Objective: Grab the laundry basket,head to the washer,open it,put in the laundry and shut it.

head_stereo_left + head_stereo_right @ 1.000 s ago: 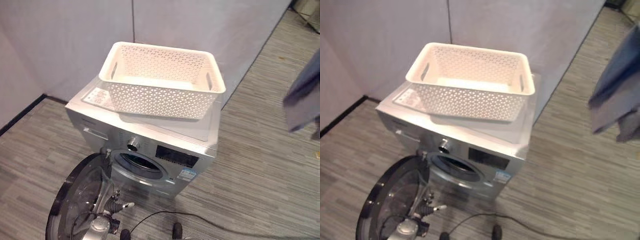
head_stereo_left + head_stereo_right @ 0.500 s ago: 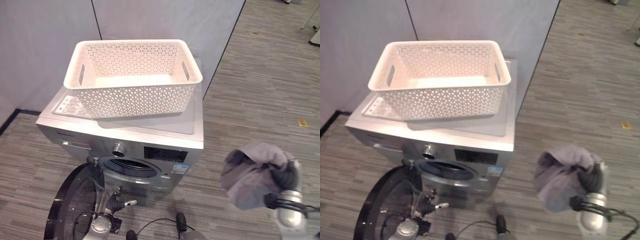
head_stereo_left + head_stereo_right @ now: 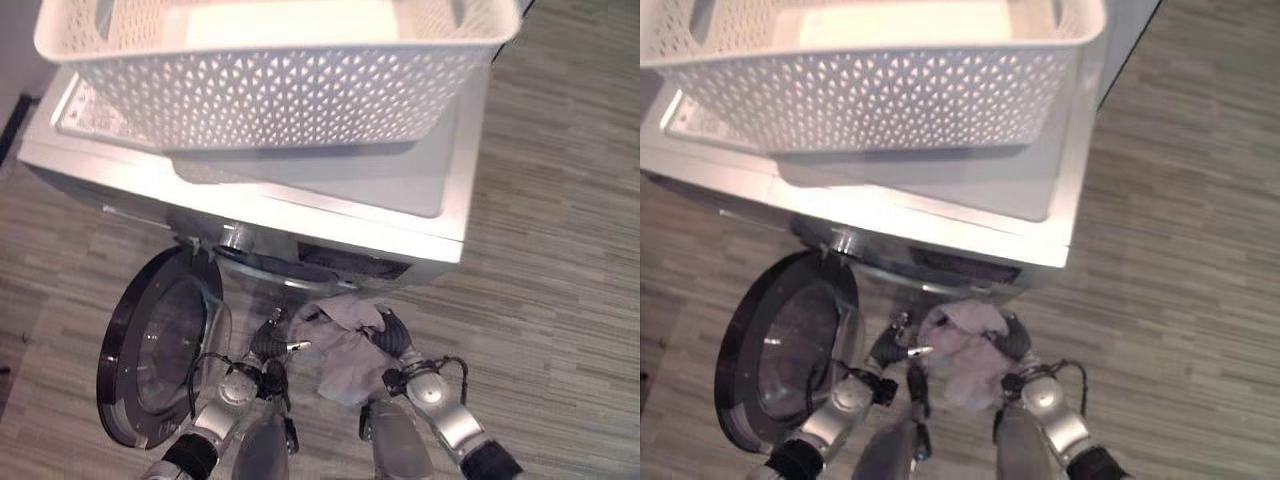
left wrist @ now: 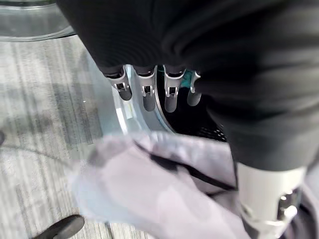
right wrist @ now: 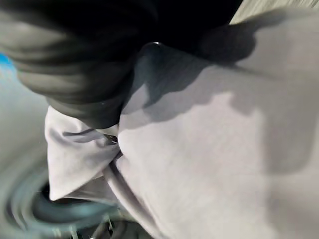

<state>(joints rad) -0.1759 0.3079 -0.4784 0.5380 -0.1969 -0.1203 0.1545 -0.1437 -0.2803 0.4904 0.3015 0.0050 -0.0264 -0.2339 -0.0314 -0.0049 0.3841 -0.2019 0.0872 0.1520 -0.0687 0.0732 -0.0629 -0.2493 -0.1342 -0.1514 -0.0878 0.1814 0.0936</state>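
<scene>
Left eye view, items by descending size. Washer (image 3: 330, 205): silver front-loader, flat top bearing the basket, drum mouth just below its front edge. Laundry basket (image 3: 270, 70): white lattice plastic, standing on the washer top, nothing visible inside it. Washer door (image 3: 160, 345): dark round glass, swung fully open toward the robot's left. Laundry (image 3: 340, 345): one pale grey garment, bunched, held low in front of the drum mouth, not yet inside. Right hand (image 3: 392, 335): fingers curled into the cloth, gripping it. Left hand (image 3: 268, 345): beside the garment's near edge, fingers straight and relaxed, holding nothing. Step judged in hand: loading. The next move calls for pushing the garment forward through the opening and letting go, then swinging the door shut. Left wrist view adds what the head views lack: the perforated dark drum interior (image 4: 199, 122) past the straight fingers (image 4: 147, 95). Right wrist view adds close cloth folds against the hand's cover.
</scene>
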